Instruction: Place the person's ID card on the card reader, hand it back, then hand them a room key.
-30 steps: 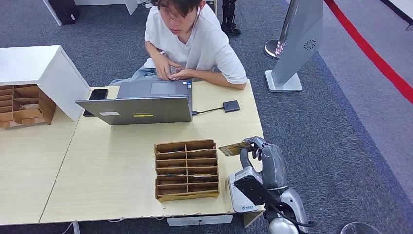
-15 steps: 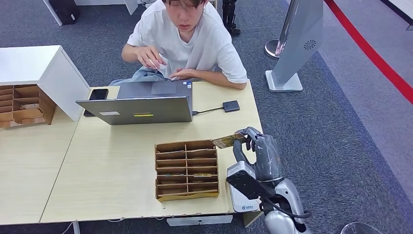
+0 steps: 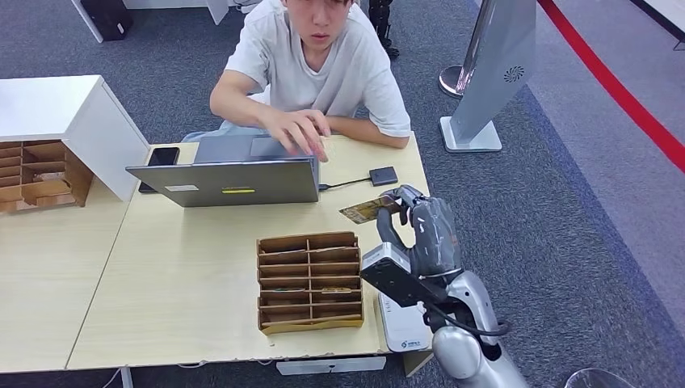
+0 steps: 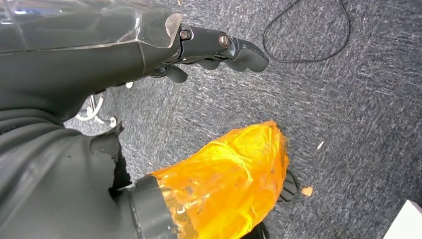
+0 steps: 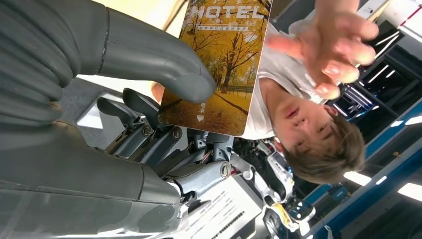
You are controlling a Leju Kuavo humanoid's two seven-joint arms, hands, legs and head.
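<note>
Head view first: right hand (image 3: 420,230) at centre right of the frame pinches a room key (image 3: 365,210) above the desk (image 3: 186,275), between the wooden rack (image 3: 309,281) and the laptop (image 3: 230,182). The card lies nearly flat, its long axis running toward the lower left, while the person's hand (image 3: 297,129) reaches over the laptop. A white card reader (image 3: 404,327) sits at lower right.

Right wrist view adds the print: "HOTEL" over yellow trees, thumb (image 5: 164,64) pressed on the card's face.

Left wrist view has the left hand (image 4: 219,47) over grey carpet (image 4: 348,99), fingers loose, holding nothing.
</note>
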